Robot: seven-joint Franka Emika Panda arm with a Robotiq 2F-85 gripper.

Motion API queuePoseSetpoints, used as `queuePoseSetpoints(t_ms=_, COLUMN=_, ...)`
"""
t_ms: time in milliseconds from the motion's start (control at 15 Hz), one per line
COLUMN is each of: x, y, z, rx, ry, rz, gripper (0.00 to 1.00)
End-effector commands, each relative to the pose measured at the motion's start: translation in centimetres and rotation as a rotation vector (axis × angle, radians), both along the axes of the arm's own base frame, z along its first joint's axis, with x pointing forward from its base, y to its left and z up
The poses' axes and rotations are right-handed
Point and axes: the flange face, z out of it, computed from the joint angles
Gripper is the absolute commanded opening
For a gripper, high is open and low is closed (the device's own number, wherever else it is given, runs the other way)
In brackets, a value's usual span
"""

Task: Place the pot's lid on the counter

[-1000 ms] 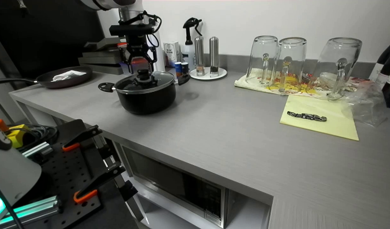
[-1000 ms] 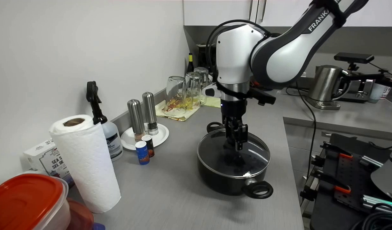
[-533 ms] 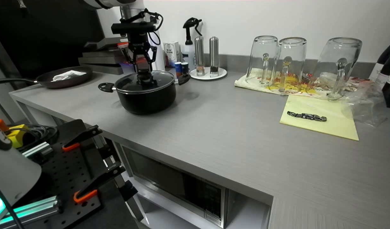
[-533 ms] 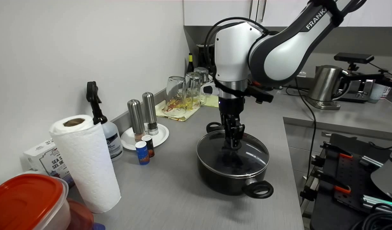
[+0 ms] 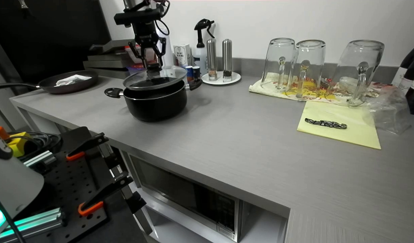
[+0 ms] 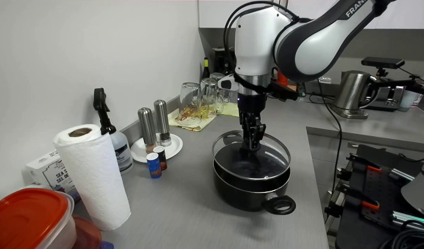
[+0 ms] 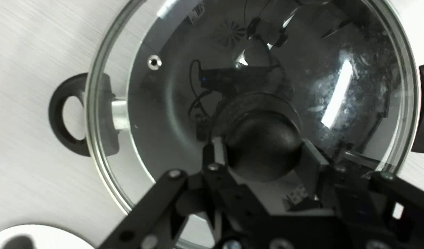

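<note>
The jaws are clasping the black knob of the glass lid from both sides, parted by the knob's breadth. The round lid is hanging just above the black pot, a gap showing between the two in both exterior views. Its plane is running roughly level, knob pointing upward, while the pot is resting on the grey bench.

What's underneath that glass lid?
The black pot, its dark inner wall showing in the gap below the lid. Its reflective glass obscures the pot's bottom, so any contents can't be told.
</note>
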Motion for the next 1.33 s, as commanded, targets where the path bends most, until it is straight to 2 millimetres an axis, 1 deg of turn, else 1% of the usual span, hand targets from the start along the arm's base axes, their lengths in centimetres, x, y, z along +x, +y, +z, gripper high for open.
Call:
queuePoseSetpoints(t_ms=0, x=-1.0, y=-1.9, z=5.2, rx=-0.050, ry=-0.079, rz=-0.041, gripper=0.26)
queuePoseSetpoints(t_ms=67, x=-0.9, y=-2.6, z=6.1, rx=-0.053, ry=-0.088, rz=-0.056, gripper=0.26)
queuePoseSetpoints(t_ms=133, x=-0.4, y=-4.5, z=6.7, rx=-0.055, ry=-0.093, rz=-0.094, gripper=0.26)
queuePoseSetpoints(t_ms=200, x=-0.1, y=-5.8, z=7.2, rx=-0.058, ry=-0.097, rz=-0.119, gripper=0.26)
queuePoseSetpoints(t_ms=333, x=1.3, y=-10.4, z=7.7, rx=-0.054, ry=-0.093, rz=-0.206, gripper=0.26)
queuePoseSetpoints(t_ms=400, x=2.0, y=-13.3, z=7.8, rx=-0.046, ry=-0.088, rz=-0.264, gripper=0.26)
queuePoseSetpoints(t_ms=533, x=3.2, y=-18.9, z=7.5, rx=-0.044, ry=-0.081, rz=-0.374, gripper=0.26)
queuePoseSetpoints(t_ms=667, x=4.0, y=-24.4, z=6.6, rx=-0.038, ry=-0.068, rz=-0.478, gripper=0.26)
queuePoseSetpoints(t_ms=800, x=4.2, y=-28.8, z=5.0, rx=-0.024, ry=-0.050, rz=-0.568, gripper=0.26)
queuePoseSetpoints(t_ms=867, x=4.2, y=-30.5, z=4.1, rx=-0.018, ry=-0.040, rz=-0.603, gripper=0.26)
queuePoseSetpoints(t_ms=1000, x=4.2, y=-32.7, z=1.5, rx=0.009, ry=-0.027, rz=-0.669, gripper=0.26)
queuePoseSetpoints(t_ms=1067, x=4.1, y=-33.3, z=-0.2, rx=0.018, ry=-0.023, rz=-0.698, gripper=0.26)
queuePoseSetpoints(t_ms=1267, x=4.1, y=-33.6, z=-4.8, rx=0.066, ry=0.008, rz=-0.754, gripper=0.26)
